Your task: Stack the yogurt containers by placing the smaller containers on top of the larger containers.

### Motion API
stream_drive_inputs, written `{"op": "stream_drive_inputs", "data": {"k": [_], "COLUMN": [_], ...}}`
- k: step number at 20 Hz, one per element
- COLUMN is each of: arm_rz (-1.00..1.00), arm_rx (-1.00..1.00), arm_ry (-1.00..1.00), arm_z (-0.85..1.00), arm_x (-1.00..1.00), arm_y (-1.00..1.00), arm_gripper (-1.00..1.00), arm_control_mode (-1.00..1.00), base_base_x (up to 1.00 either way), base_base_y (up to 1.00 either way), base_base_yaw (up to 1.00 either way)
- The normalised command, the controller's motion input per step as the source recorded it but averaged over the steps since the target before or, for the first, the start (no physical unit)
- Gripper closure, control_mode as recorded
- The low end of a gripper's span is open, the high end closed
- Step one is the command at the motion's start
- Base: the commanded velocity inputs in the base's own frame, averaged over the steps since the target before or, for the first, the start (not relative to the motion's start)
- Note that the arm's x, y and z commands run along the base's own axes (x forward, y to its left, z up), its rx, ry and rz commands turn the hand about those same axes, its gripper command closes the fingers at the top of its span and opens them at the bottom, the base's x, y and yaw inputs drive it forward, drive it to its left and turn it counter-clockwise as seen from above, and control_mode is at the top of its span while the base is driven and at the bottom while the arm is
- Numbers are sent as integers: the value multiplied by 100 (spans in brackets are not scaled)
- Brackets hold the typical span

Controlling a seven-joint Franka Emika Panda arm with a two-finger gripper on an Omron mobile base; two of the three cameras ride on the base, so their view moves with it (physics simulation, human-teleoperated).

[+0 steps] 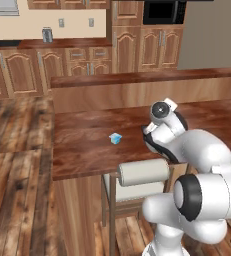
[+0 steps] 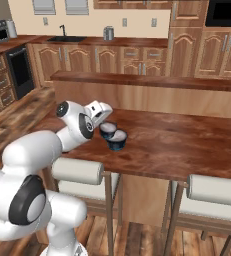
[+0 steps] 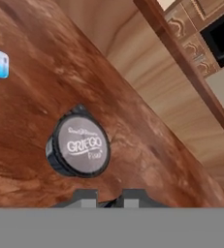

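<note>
The white hand (image 2: pixel 100 111) hangs over the near-left part of the wooden counter (image 2: pixel 187 145), with two dark-blue yogurt cups just below and to its right: a narrower cup (image 2: pixel 107 129) nearest it and a wider tub (image 2: pixel 118 138) off that cup's near-right side.

The tub (image 3: pixel 78 147) was dark blue with a grey-white lid lettered "GRIEGO" in white. The tiny cup (image 1: pixel 115 138) was pale blue and white. The tabletop (image 2: pixel 187 145) was reddish-brown grained wood.
</note>
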Motion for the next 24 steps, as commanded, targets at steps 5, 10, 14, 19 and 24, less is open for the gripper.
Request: {"op": "stream_drive_inputs", "data": {"k": [5, 10, 14, 19, 24], "arm_rz": [0, 0, 0, 0, 0], "arm_rx": [0, 0, 0, -1, -1], "arm_ry": [0, 0, 0, 0, 0], "arm_z": [-16, -15, -14, -16, -17], "arm_x": [19, 19, 18, 16, 21], "arm_y": [5, 3, 0, 0, 0], "arm_gripper": [100, 100, 100, 100, 100], "arm_control_mode": [-100, -100, -100, -100, -100], "base_base_x": [0, 0, 0, 0, 0], "base_base_y": [0, 0, 0, 0, 0], "base_base_yaw": [0, 0, 0, 0, 0]}}
